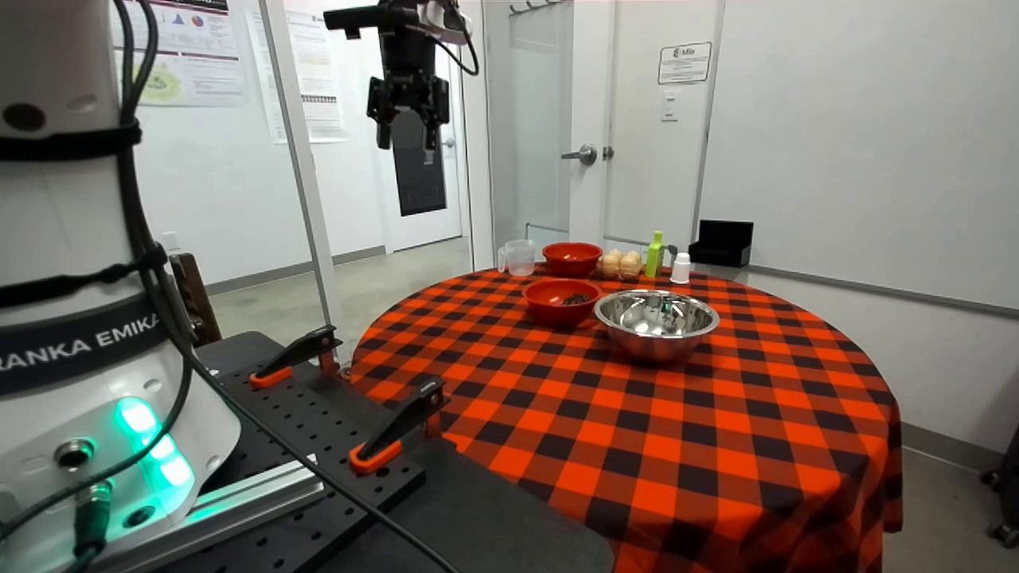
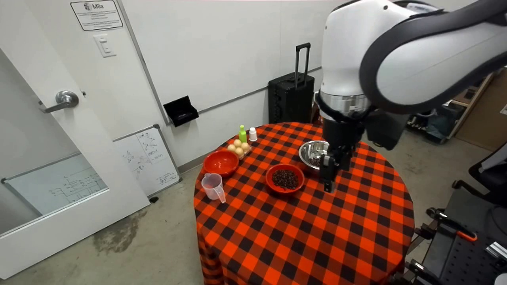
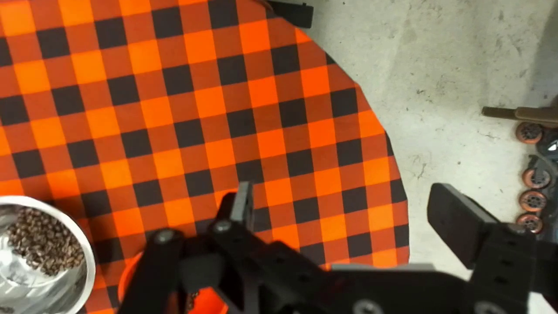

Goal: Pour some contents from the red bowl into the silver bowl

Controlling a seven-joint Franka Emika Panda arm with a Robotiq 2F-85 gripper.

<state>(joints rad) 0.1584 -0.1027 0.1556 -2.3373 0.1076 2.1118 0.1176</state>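
Observation:
A red bowl (image 1: 557,312) with dark beans stands on the checked table in both exterior views (image 2: 272,188). Its edge shows in the wrist view (image 3: 212,302), partly hidden by the gripper. The silver bowl (image 1: 657,344) stands beside it, with dark beans inside, in an exterior view (image 2: 308,152) and in the wrist view (image 3: 89,257). My gripper (image 1: 407,145) is open and empty, high above the table. In an exterior view the gripper (image 2: 336,179) covers part of the silver bowl. Its fingers are wide apart in the wrist view (image 3: 343,192).
An empty-looking second red bowl (image 2: 221,163), a clear measuring cup (image 2: 212,185), several eggs (image 2: 239,149), a green bottle (image 2: 243,134) and a white container (image 2: 252,135) stand near the table's edge. Clamps (image 1: 398,430) sit by the robot base.

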